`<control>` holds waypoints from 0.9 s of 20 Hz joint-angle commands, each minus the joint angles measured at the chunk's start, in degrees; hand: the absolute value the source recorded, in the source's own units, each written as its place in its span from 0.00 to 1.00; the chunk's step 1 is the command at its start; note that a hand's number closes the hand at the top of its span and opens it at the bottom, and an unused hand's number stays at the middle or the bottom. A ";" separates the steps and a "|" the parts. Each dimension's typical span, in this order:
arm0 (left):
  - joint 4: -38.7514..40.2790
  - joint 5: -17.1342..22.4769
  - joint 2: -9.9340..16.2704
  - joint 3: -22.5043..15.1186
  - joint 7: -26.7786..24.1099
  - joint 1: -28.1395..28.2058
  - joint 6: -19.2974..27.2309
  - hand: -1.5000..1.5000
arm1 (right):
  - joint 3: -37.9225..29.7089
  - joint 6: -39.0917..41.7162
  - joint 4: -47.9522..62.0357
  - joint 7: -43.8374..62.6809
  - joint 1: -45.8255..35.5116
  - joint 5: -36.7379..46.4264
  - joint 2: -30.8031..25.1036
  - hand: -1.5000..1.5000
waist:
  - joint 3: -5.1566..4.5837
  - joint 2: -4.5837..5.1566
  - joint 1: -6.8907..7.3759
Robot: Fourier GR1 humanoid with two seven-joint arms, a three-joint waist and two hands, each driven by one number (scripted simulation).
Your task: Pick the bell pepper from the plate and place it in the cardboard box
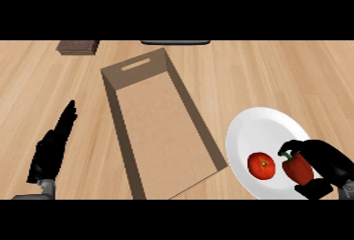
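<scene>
My right hand [325, 164] is at the lower right, over the edge of the white plate [259, 124]. Its fingers and thumb are curled round the red pepper [297, 168], which lies on the right part of the plate. A dark fingertip touches the pepper's top, near its stem, and the thumb is under its lower end. I cannot tell if the pepper is lifted or rests on the plate.

Beside the pepper, just to its left and apart from it, a round red tomato [261, 165] lies on the same plate. Nothing else is on the plate.

The box [117, 89] is brown and long, open at the top, and it stands on the wooden counter [276, 70] left of the plate, very near its rim. Its far wall has a slot for a handle. Inside I see only its bare floor. No writing or label shows on it.

My left hand [52, 150] is at the lower left, well apart from the box, with straight fingers, holding nothing.

At the far edge lie a small dark brown block [77, 46] and a black object [175, 42], partly cut off.
</scene>
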 commanded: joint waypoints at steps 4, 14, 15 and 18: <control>0.11 -0.01 0.35 2.19 -0.57 -0.61 -0.87 0.50 | -0.86 -12.80 1.26 -4.98 0.85 7.13 -0.20 1.00 | 0.13 0.07 -0.11; -0.42 0.31 -0.03 2.35 0.30 0.95 -1.26 0.50 | 9.58 -18.08 -23.93 28.42 18.90 22.54 17.50 1.00 | 0.04 -0.27 -1.46; 0.05 -2.88 -2.76 -0.29 -0.21 0.10 1.53 0.50 | 10.82 -14.00 -26.54 31.59 16.23 23.38 18.23 1.00 | 0.05 -0.11 -0.89; -2.12 0.31 1.40 3.11 3.52 -1.24 -2.77 0.50 | 16.81 -18.01 -29.72 34.23 19.49 30.28 20.12 1.00 | 0.09 -0.13 -0.57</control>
